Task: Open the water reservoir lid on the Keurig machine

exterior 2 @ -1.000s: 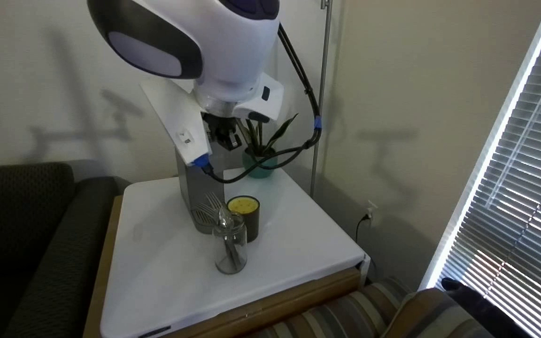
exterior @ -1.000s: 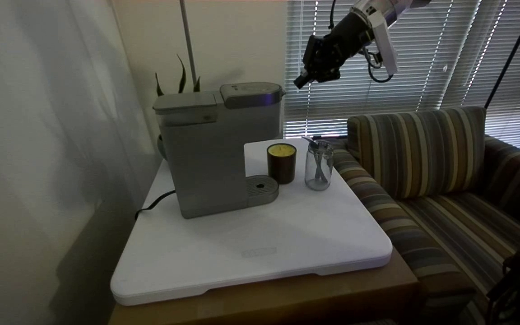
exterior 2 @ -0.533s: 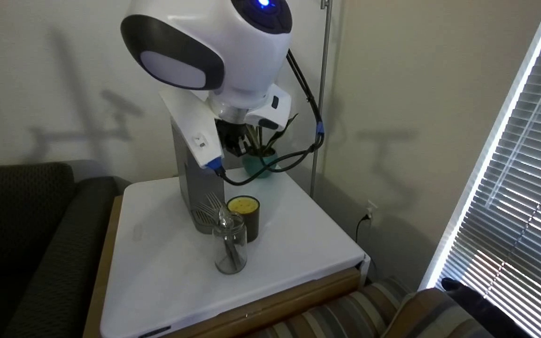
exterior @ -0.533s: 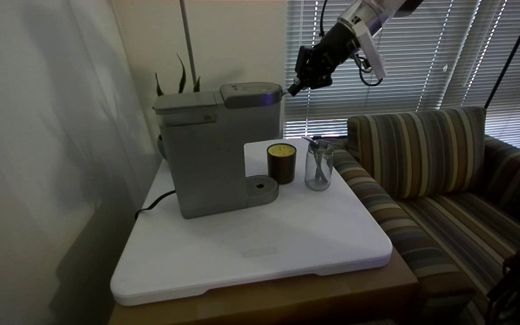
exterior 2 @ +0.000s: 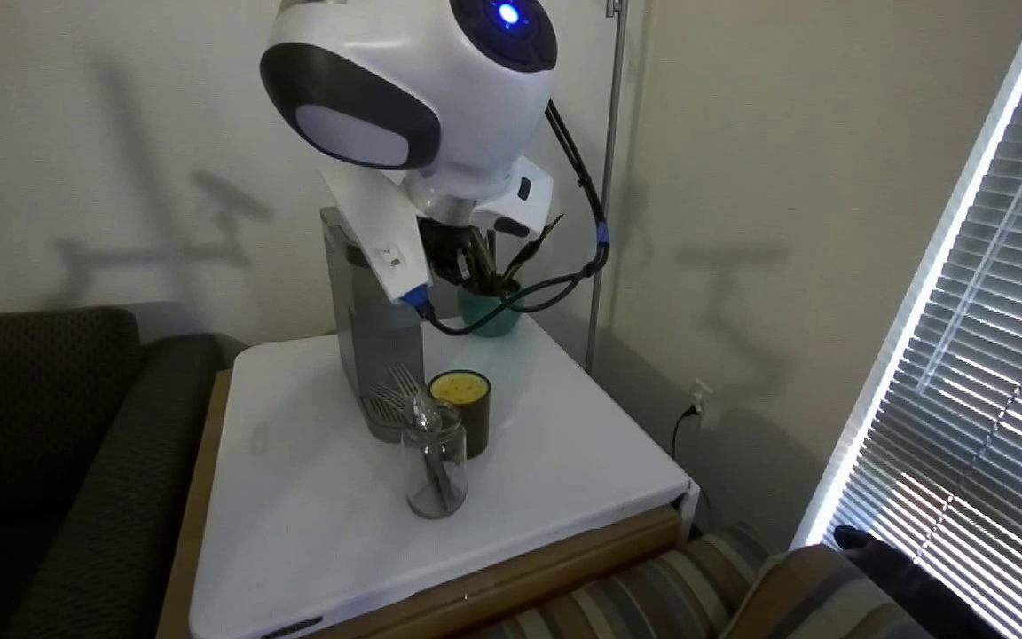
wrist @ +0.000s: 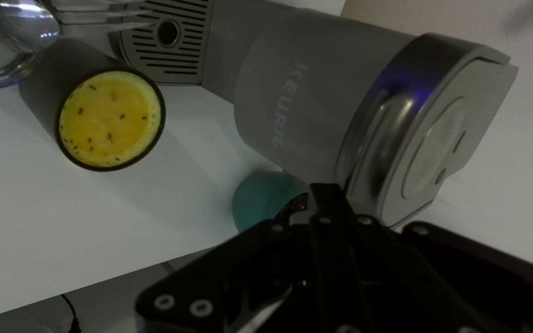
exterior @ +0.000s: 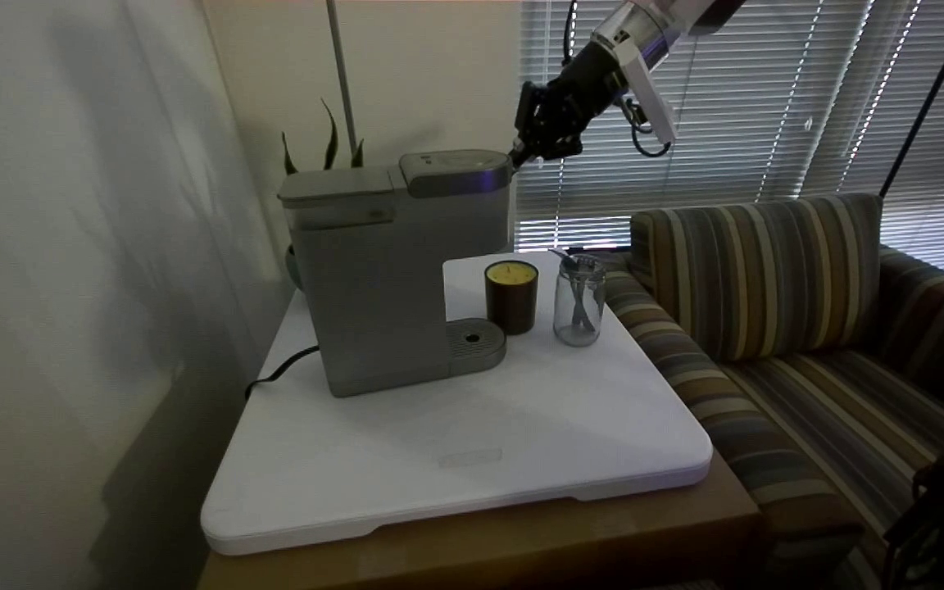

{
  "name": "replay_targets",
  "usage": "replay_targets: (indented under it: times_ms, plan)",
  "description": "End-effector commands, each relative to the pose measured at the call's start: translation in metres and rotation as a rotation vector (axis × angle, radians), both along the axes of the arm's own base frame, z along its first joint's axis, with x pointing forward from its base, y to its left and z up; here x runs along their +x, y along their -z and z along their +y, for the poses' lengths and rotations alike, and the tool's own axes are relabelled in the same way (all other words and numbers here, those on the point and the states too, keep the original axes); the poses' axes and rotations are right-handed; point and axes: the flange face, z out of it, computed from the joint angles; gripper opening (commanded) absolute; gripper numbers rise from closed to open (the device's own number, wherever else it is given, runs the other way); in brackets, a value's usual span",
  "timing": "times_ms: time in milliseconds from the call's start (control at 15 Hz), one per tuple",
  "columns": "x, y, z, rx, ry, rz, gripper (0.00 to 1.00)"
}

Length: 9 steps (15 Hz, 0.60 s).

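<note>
The Keurig machine [exterior: 382, 295] is standing upright on the white counter [exterior: 570, 442], KEURIG lettering [wrist: 288, 88] showing on its front in the wrist view. Its water reservoir lid [exterior: 337, 182] is lying flat and closed over the rear part of the machine's top, just behind the raised brew head [exterior: 456, 176]. The jaws are clenching together, one dark finger [wrist: 329, 199] meeting the other, and in an exterior view they are hanging right by the front edge of the brew head, at the opposite end of the top from the lid. Whether they are touching the machine, I cannot tell. The white robot arm [exterior 2: 493, 115] is slanting down from above, hiding part of the machine in an exterior view.

A dark-cupped yellow candle [wrist: 109, 120] is standing just beside the slotted drip tray [wrist: 178, 60] at the machine's foot. Near the candle, a glass jar [exterior 2: 436, 479] is holding forks [exterior 2: 408, 383] and a spoon [wrist: 23, 23], heads up. A teal-potted plant [wrist: 257, 199] is sitting near the machine, its pointed leaves [exterior: 331, 135] reaching above the machine's top in an exterior view. From the machine's rear, a black power cord [exterior: 283, 366] is trailing over the counter to the edge. A striped armchair [exterior: 755, 279] is standing alongside the counter, and pale window blinds [exterior: 783, 139] are hanging behind it.
</note>
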Motion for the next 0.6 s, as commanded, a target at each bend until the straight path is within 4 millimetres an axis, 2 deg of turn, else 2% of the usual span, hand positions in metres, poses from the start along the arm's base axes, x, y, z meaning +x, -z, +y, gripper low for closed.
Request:
replay_targets:
  times_ms: [0,333,533]
  plan:
    - [0.0114,0.0027,-0.0002,0.009,0.000,0.004,0.00]
    - [0.0120,0.0047,0.0016,0.031,-0.001,0.021,0.00]
    - [0.0066,-0.0032,0.0043,0.031,0.002,0.059,0.00]
